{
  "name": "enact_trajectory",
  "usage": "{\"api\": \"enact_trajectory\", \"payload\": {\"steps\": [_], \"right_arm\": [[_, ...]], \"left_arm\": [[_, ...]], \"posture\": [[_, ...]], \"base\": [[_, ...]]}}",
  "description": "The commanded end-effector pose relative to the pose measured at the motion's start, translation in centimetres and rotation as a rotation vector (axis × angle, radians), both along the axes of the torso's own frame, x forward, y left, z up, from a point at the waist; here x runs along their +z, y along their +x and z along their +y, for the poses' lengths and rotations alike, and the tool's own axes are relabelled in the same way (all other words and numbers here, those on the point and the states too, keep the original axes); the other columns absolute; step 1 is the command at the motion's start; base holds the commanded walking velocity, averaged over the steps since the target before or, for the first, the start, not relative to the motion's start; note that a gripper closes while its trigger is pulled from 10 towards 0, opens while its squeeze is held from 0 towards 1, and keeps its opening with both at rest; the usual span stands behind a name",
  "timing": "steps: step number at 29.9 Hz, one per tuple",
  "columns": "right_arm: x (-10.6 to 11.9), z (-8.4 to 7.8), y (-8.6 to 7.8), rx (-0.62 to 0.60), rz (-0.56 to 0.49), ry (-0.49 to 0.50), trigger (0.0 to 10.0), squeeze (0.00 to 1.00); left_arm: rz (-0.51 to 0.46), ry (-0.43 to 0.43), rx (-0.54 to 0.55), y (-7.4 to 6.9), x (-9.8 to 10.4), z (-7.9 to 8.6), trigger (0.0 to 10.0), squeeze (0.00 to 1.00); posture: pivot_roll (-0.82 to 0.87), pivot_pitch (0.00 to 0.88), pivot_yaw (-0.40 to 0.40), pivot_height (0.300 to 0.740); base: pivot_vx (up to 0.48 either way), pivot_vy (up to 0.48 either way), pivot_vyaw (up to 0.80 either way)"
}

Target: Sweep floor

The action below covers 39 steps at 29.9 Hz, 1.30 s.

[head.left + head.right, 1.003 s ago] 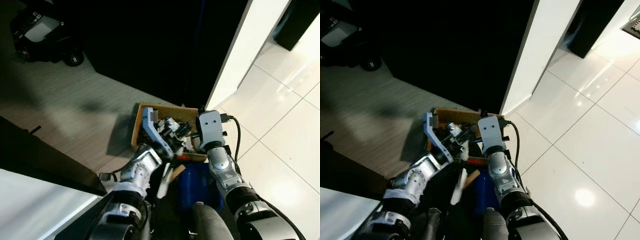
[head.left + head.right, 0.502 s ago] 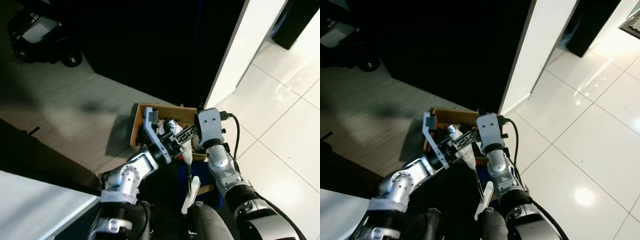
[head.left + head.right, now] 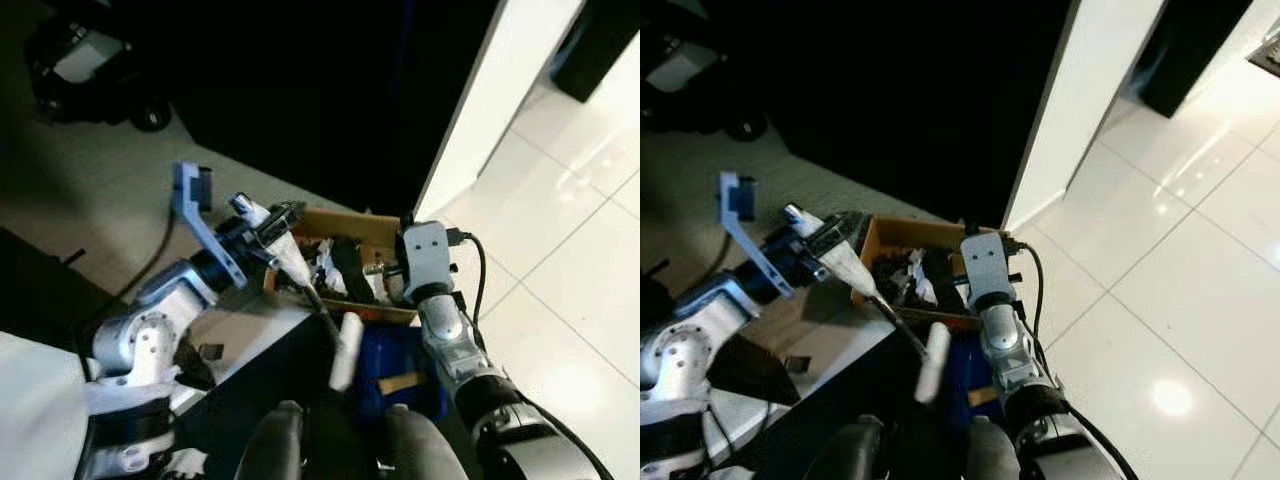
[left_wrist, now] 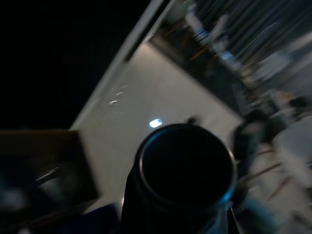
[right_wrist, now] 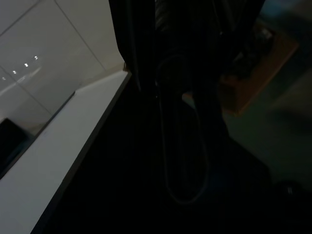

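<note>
My left gripper (image 3: 268, 226) is raised at the left of a brown cardboard box (image 3: 345, 222) and is shut on a hand brush (image 3: 292, 262) by its white grip. The brush's thin dark shaft slants down to a white end (image 3: 344, 350). The box holds crumpled white scraps and dark bits. A blue dustpan (image 3: 400, 362) lies below the box under my right forearm. My right wrist block (image 3: 424, 256) sits at the box's right edge, its black fingers (image 5: 180, 97) pointing in over the box. The left wrist view is blurred, with a dark round tube (image 4: 183, 175) in front.
A white wall corner (image 3: 480, 110) splits the dark opening behind the box from glossy white tiles (image 3: 570, 260). Wood-look flooring (image 3: 120, 190) spreads to the left. A black wheeled machine (image 3: 90, 75) stands at the far left. A white surface (image 3: 30, 400) edges the lower left.
My left arm has swung up and out to the left, carrying the brush away from over the box. The right arm has stayed in place.
</note>
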State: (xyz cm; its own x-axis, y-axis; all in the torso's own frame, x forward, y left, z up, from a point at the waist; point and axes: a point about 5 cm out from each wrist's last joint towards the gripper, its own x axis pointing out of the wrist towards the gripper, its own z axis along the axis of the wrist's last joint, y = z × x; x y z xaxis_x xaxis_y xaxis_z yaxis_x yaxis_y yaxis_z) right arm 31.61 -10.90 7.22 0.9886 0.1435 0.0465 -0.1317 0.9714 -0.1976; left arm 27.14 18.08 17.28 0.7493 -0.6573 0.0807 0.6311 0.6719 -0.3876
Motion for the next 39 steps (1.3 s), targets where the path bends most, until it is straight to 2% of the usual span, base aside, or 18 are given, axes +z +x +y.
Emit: {"api": "enact_trajectory", "payload": {"steps": [1,5,6,7,11,14,19,23,28,29,31,34,35,36,39], "right_arm": [[-1.2,-0.4,-1.3,0.028,0.047,0.039,10.0,0.00],[-0.7,-0.9,-1.7,0.030,0.019,0.045,10.0,0.00],[0.3,-1.4,-2.3,0.028,-0.026,0.054,10.0,0.00],[0.6,-1.6,-2.6,0.029,-0.042,0.056,10.0,0.00],[1.3,-1.9,-3.1,0.027,-0.066,0.067,10.0,0.00],[3.0,-2.6,-4.1,0.026,-0.122,0.110,10.0,0.00],[5.9,-3.0,-5.0,0.048,-0.190,0.156,10.0,0.00],[7.5,-3.3,-5.2,0.052,-0.223,0.172,10.0,0.00],[9.6,-3.3,-4.6,0.040,-0.273,0.225,10.0,0.00],[10.9,-3.0,-4.0,0.042,-0.305,0.266,10.0,0.00],[11.6,-2.8,-3.8,0.044,-0.320,0.284,10.0,0.00],[13.3,-2.7,-3.2,0.052,-0.345,0.324,10.0,0.00],[13.3,-2.7,-3.2,0.052,-0.345,0.324,10.0,0.00],[14.4,-2.8,-2.8,0.057,-0.367,0.349,10.0,0.00],[15.4,-2.8,-2.6,0.065,-0.380,0.371,10.0,0.00]], "left_arm": [[0.008,0.063,0.110,-0.4,-0.1,1.4,10.0,0.00],[0.033,0.084,0.180,-0.1,-0.9,1.6,10.0,0.00],[0.078,0.120,0.266,0.4,-2.4,1.6,10.0,0.00],[0.095,0.132,0.292,0.5,-2.9,1.6,10.0,0.00],[0.121,0.134,0.314,0.7,-3.3,1.4,10.0,0.00],[0.131,0.163,0.329,1.2,-3.8,1.2,10.0,0.00],[0.134,0.193,0.351,2.0,-4.1,1.4,10.0,0.00],[0.133,0.202,0.361,2.5,-4.3,1.5,10.0,0.00],[0.141,0.215,0.390,2.8,-4.7,1.8,10.0,0.00],[0.148,0.227,0.442,3.0,-4.9,2.3,10.0,0.00],[0.151,0.233,0.473,3.1,-5.0,2.6,10.0,0.00],[0.150,0.228,0.650,3.7,-4.7,4.5,10.0,0.00],[0.150,0.228,0.650,3.7,-4.7,4.5,10.0,0.00],[0.138,0.176,0.767,3.9,-3.9,6.0,10.0,0.00],[0.113,0.089,0.847,4.1,-2.7,7.4,10.0,0.00]], "posture": [[0.01,0.193,0.033,0.740],[0.01,0.187,0.033,0.740],[0.00,0.182,0.038,0.740],[-0.01,0.179,0.039,0.740],[-0.01,0.176,0.043,0.740],[-0.03,0.166,0.056,0.740],[-0.04,0.152,0.069,0.740],[-0.05,0.140,0.074,0.740],[-0.05,0.125,0.074,0.740],[-0.05,0.119,0.072,0.740],[-0.05,0.117,0.071,0.740],[-0.04,0.107,0.064,0.740],[-0.04,0.107,0.064,0.740],[-0.04,0.101,0.060,0.740],[-0.03,0.095,0.055,0.740]], "base": [[0.000,0.000,0.00],[0.000,0.000,0.00],[0.000,0.000,0.00],[0.000,0.000,0.00],[0.000,0.000,0.00],[0.000,0.000,0.00],[0.000,0.000,0.00],[0.000,0.000,0.00],[0.000,0.000,0.00],[0.000,0.000,0.00],[0.000,0.000,0.00],[0.000,0.000,0.00],[0.000,0.000,0.00],[0.000,0.000,0.00],[0.000,0.000,0.00]]}}
